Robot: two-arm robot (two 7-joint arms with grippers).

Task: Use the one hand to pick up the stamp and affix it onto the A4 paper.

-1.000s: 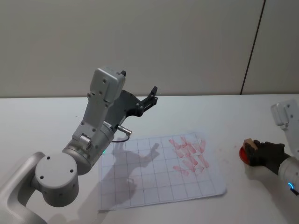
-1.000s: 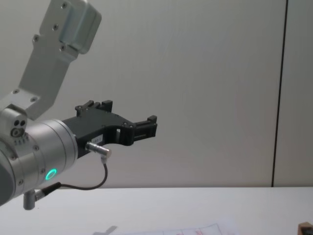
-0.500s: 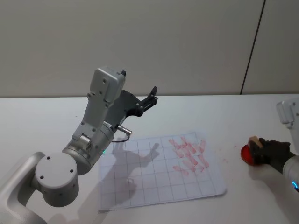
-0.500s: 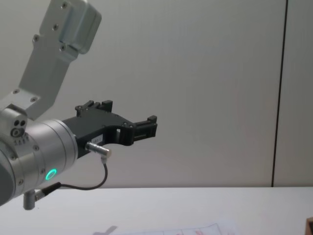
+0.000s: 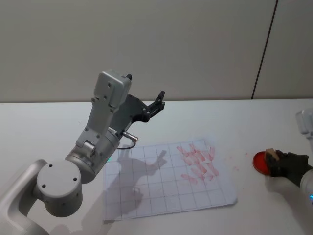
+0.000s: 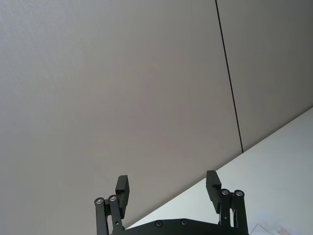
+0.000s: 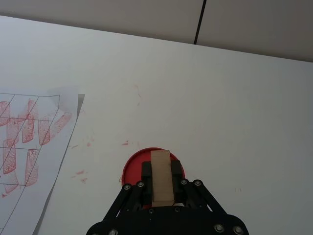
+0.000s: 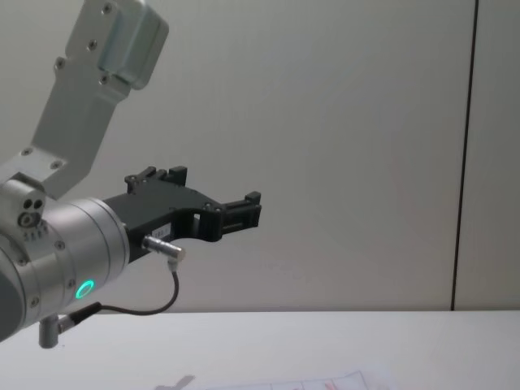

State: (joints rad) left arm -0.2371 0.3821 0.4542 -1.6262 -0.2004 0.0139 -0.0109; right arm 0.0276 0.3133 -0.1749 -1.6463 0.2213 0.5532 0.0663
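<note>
My right gripper, the hand, sits at the table's right edge, shut on the stamp. The stamp is a light-brown wooden block clamped between the black fingers. It is at the right rim of a round red ink pad. The A4 paper lies flat in the middle of the table, gridded, with a cluster of red stamp marks on its right part. The paper's right edge is left of the pad. My left gripper is held high above the paper's far left corner, open and empty.
The red ink pad rests on the white table between the paper and my right gripper. Faint red smudges dot the table beside the paper. The raised left arm looms over the table's left side. A wall stands behind.
My right gripper has drawn the stamp rightward and nearer to me, from over the pad's middle to its rim. The left arm has not moved.
</note>
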